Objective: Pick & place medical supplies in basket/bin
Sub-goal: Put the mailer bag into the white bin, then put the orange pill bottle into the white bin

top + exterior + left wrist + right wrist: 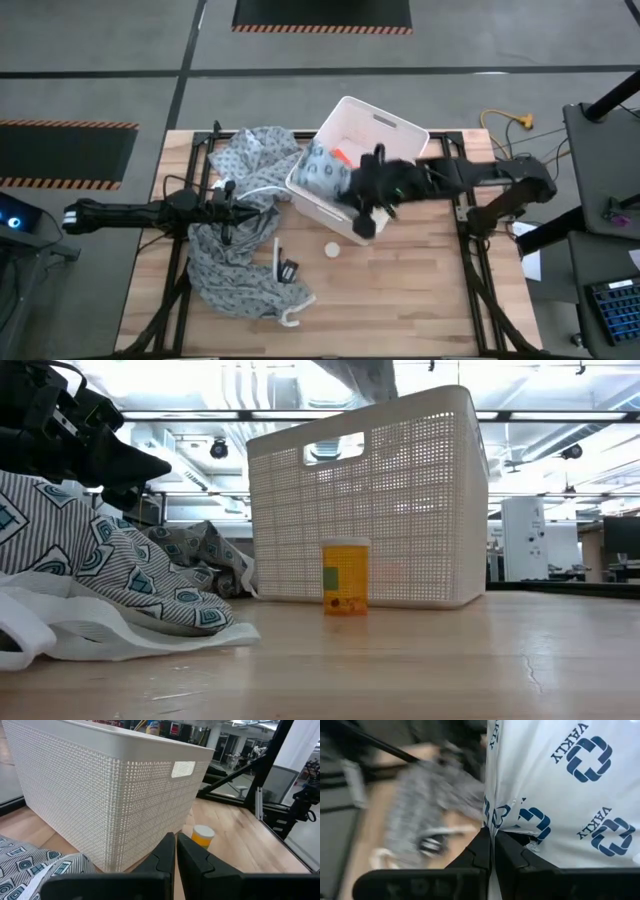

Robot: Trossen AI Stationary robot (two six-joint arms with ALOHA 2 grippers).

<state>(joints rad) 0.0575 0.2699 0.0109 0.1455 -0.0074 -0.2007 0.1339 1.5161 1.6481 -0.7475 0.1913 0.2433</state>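
Observation:
The white basket stands at the table's far middle; it also fills the low view and the left wrist view. My right gripper reaches over the basket's near-left part, shut on the pale teal packet with dark rings. An orange item lies inside the basket. The orange bottle with a white cap stands upright on the table near the basket. My left gripper is shut above the patterned cloth, holding nothing. My right gripper pinches the packet between its two fingers at an edge. The packet spreads out past the fingertips, over the basket's near-left part. Whether it rests on the basket's rim or its contents I cannot tell.
A grey patterned cloth covers the table's left half, with a white strap and a small black item on it. Bare wood lies right of the bottle. Black frame rails run along both table sides.

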